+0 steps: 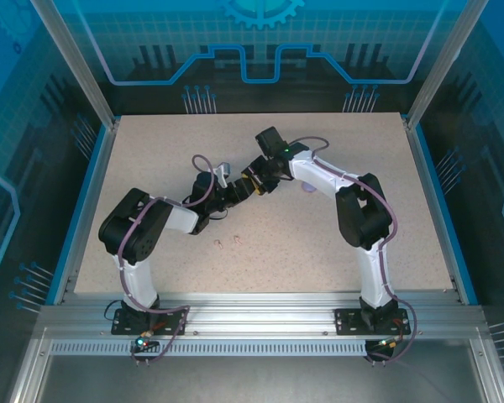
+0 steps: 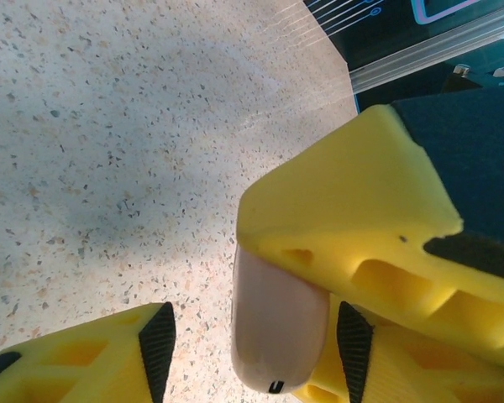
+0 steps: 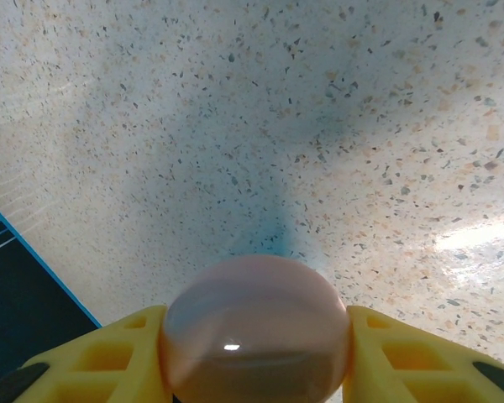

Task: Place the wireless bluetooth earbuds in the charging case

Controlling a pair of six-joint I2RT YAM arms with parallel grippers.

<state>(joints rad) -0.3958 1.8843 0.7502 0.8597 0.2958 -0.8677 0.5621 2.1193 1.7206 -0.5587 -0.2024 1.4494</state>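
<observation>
A pale pink round charging case point(image 3: 256, 332) sits clamped between the yellow fingers of my right gripper point(image 3: 256, 353), held above the speckled table. In the left wrist view the same case point(image 2: 277, 323) shows edge on, closed, under a right finger point(image 2: 353, 210). My left gripper point(image 2: 256, 344) stands open around it, with a gap on the left side. From above, the left gripper point(image 1: 237, 192) and right gripper point(image 1: 254, 182) meet at the table's middle. Two tiny pale pink earbuds point(image 1: 221, 243) point(image 1: 238, 241) lie on the table nearer the bases. The purple earbuds are out of view.
A pale purple rounded case point(image 1: 309, 188) peeks out beside the right arm's forearm. The speckled table point(image 1: 151, 151) has a blue rim and glass walls on three sides. Bare tabletop lies to the left, right and far side.
</observation>
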